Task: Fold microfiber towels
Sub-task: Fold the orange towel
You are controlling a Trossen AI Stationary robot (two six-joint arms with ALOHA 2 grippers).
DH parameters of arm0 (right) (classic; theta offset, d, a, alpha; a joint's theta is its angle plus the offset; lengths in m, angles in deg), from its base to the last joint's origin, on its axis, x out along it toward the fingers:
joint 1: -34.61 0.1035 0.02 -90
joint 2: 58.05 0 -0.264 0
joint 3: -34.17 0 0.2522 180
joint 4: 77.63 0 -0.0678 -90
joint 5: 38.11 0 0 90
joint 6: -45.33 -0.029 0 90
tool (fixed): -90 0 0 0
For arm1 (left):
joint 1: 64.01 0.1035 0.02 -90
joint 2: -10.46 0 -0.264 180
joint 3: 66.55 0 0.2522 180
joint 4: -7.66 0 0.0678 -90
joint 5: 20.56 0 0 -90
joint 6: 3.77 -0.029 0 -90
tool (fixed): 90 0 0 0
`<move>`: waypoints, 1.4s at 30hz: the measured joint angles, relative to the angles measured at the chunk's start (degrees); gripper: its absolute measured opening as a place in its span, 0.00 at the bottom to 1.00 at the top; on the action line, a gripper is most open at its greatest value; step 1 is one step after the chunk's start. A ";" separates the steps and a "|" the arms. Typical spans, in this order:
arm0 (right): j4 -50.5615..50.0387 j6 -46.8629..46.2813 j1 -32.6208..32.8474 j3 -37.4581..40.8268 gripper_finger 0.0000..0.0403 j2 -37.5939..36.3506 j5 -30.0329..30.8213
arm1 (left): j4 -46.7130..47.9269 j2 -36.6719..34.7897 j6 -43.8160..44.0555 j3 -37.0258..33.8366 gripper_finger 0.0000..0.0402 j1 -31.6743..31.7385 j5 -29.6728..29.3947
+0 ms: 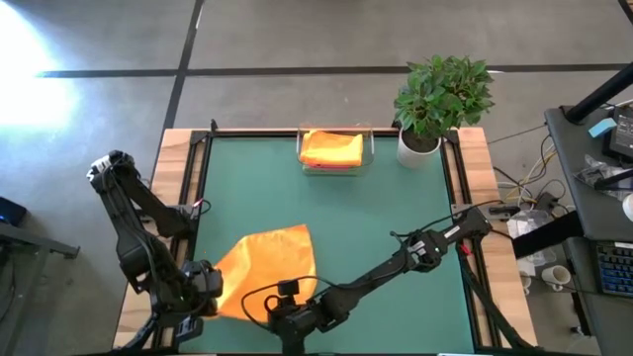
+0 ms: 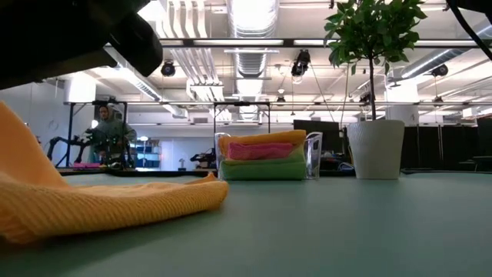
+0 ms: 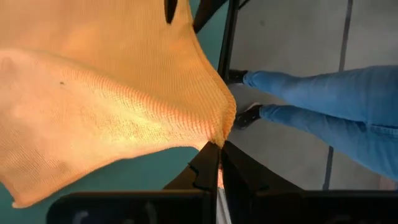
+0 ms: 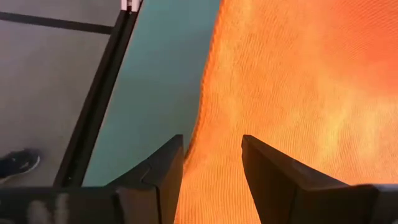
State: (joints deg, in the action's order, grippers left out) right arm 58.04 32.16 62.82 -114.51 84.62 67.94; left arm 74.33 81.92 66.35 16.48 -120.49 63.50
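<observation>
The green table carries one orange towel spread near its front-left corner, partly raised along its near side. At the far edge, centre, a clear tray holds the remaining towels stacked: orange on top, pink beneath, green at the bottom; a yellow one cannot be made out. A potted plant stands to the tray's right.

The left gripper, at the towel's near-left corner, is closed, pinching the cloth's corner between its fingers. The right gripper, at the towel's near edge toward the middle, has its fingers spread, straddling the hem without yet clamping it.

Step in hand, as judged: securing the near edge for the first fold. The next move calls for the right fingers to close on the hem, then both grippers to carry that edge toward the far edge, keeping it taut and level.

A person's legs stand beside the table's near-left corner.
</observation>
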 joint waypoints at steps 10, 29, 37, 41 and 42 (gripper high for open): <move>5.26 -0.36 -0.21 0.11 0.39 0.00 0.01 | -0.15 -0.39 -1.89 2.18 0.00 1.30 -3.65; -18.74 -10.72 -0.15 0.64 0.30 0.00 8.02 | 0.05 -3.39 -3.00 4.53 0.00 1.37 -4.47; -29.53 -15.94 0.04 0.62 0.30 -0.98 8.04 | 0.06 -4.92 -3.07 4.58 0.00 1.37 -4.47; -34.05 -16.70 0.04 0.53 0.30 -2.32 8.24 | 0.07 -5.62 -3.48 4.58 0.00 1.35 -4.44; -35.17 -16.56 0.03 0.53 0.30 -2.44 8.28 | 0.09 -5.90 -3.53 4.53 0.00 1.35 -4.44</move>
State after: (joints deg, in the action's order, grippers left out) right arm 22.88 15.60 62.84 -113.97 82.19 76.21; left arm 74.42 76.01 62.82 21.01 -119.14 59.05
